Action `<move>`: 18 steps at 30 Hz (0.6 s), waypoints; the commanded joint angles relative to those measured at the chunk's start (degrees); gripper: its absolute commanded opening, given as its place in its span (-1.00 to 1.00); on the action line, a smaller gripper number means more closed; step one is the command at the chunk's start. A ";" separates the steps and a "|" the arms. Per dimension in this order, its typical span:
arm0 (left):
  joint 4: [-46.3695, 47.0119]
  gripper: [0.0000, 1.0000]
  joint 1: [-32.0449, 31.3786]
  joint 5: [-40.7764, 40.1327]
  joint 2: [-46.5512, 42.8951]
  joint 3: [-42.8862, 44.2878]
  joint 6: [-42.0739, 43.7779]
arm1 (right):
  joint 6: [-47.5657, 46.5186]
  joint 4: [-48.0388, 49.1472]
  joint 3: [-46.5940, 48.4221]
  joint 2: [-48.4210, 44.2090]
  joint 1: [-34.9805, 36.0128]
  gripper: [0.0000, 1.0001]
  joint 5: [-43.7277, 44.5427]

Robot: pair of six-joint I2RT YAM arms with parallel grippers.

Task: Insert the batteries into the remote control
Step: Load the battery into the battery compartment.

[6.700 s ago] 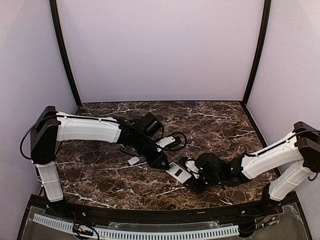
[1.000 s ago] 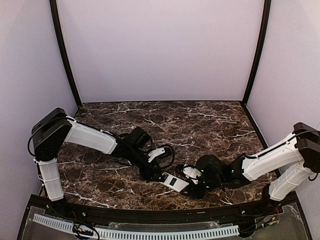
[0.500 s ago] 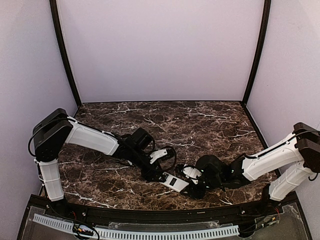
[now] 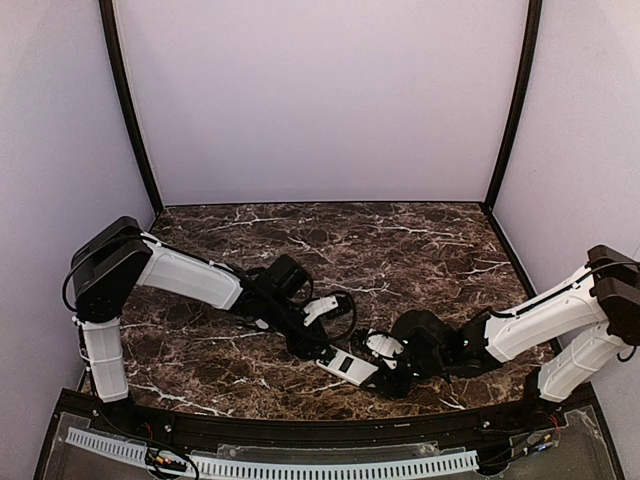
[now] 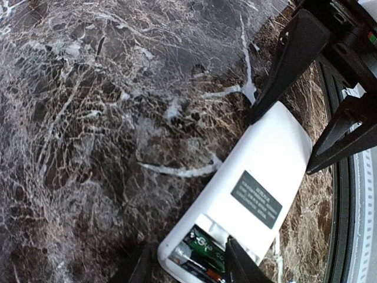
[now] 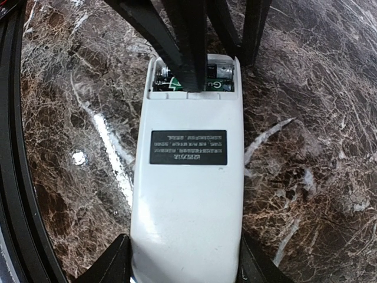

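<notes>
The white remote control [image 4: 348,366] lies back up on the dark marble near the front edge. It also shows in the left wrist view [image 5: 259,177] and the right wrist view [image 6: 188,188]. Its open recess holds green-labelled batteries [image 5: 203,250] [image 6: 221,72]. My right gripper [image 4: 385,375] [image 6: 185,268] is shut on the remote's plain end, one finger on each long side. My left gripper [image 4: 322,352] [image 5: 185,268] is open over the recess end. One of its fingers [image 6: 191,41] rests in the recess on the batteries; the other stands just off the remote's edge.
The black front rail of the table [image 4: 300,425] runs close beside the remote and also shows in the right wrist view [image 6: 9,147]. The left wrist's cable [image 4: 345,300] loops just behind the left gripper. Side and back walls enclose the marble top [image 4: 400,240].
Since 6.7 s ago the left gripper has come down and forward onto the remote's recess end. In the last second the left arm has edged slightly to the right; the right arm and remote have stayed still.
</notes>
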 commanded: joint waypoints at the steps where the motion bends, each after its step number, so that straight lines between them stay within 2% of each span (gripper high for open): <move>1: -3.82 -0.14 -0.37 -3.15 3.35 -0.04 -1.10 | -1.14 2.25 -0.70 -0.60 0.57 -1.00 -1.81; 12: -5.06 -0.03 -0.67 -4.20 2.79 0.27 -1.59 | -0.89 1.76 -0.25 -0.07 0.54 -1.00 -0.83; 18: -2.97 0.15 0.42 -6.30 -4.60 1.19 -4.89 | -0.78 1.25 -0.03 -0.24 0.60 -1.00 -0.51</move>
